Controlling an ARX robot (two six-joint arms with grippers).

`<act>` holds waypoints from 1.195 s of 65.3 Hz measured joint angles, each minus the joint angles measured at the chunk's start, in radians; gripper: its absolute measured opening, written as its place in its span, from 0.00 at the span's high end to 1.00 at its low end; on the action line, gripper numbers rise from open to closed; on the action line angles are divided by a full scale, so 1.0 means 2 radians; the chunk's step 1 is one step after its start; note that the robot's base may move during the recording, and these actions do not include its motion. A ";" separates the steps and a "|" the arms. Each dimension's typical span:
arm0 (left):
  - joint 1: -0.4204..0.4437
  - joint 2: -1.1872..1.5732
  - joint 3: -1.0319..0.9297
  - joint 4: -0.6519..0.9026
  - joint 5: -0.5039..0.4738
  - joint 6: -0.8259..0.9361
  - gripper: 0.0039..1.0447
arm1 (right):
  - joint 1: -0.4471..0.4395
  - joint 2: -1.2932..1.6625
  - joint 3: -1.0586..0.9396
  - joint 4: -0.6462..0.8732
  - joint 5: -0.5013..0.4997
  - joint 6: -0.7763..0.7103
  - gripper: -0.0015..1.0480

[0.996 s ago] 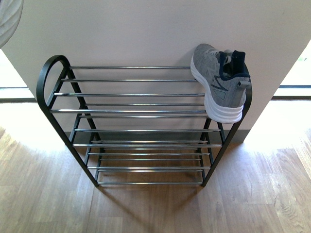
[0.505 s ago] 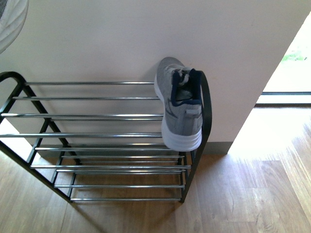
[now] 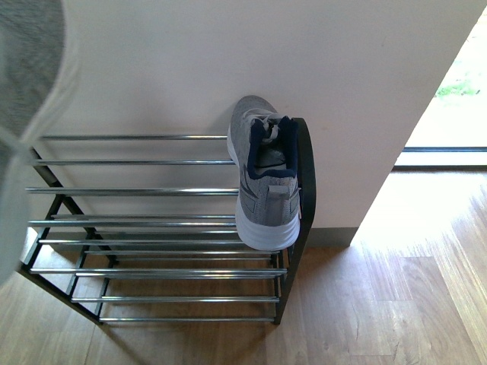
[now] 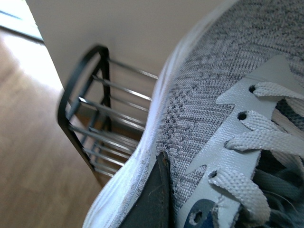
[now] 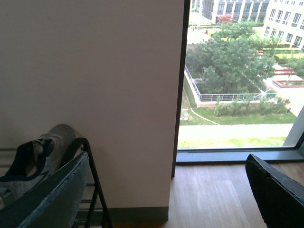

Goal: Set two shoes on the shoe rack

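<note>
A grey knit shoe (image 3: pixel 262 179) with a white sole and navy lining lies on the top tier of the shoe rack (image 3: pixel 137 190), at its right end, toe toward the wall. It also shows in the right wrist view as the racked shoe (image 5: pixel 38 156). A second grey shoe (image 4: pixel 213 109) with white laces fills the left wrist view, and my left gripper (image 4: pixel 199 209) is shut on it, one dark finger (image 4: pixel 152 199) pressed against its side. The same held shoe (image 3: pixel 30 114) is a blur at the front view's left edge. My right gripper (image 5: pixel 164 199) is open and holds nothing, beside the rack's right end frame (image 5: pixel 92 180).
The rack stands against a pale wall (image 3: pixel 228 53) on a wooden floor (image 3: pixel 380 304). A floor-level window (image 5: pixel 237 76) lies to the right of the wall's corner. The top tier's rods (image 3: pixel 129 162) left of the racked shoe are bare.
In the front view the rack and racked shoe have shifted left and slightly down. The blurred held shoe has grown much larger at the left edge.
</note>
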 joint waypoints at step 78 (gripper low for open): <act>-0.028 0.526 0.378 -0.052 0.096 -0.018 0.99 | 0.000 0.000 0.000 0.000 0.000 0.000 0.09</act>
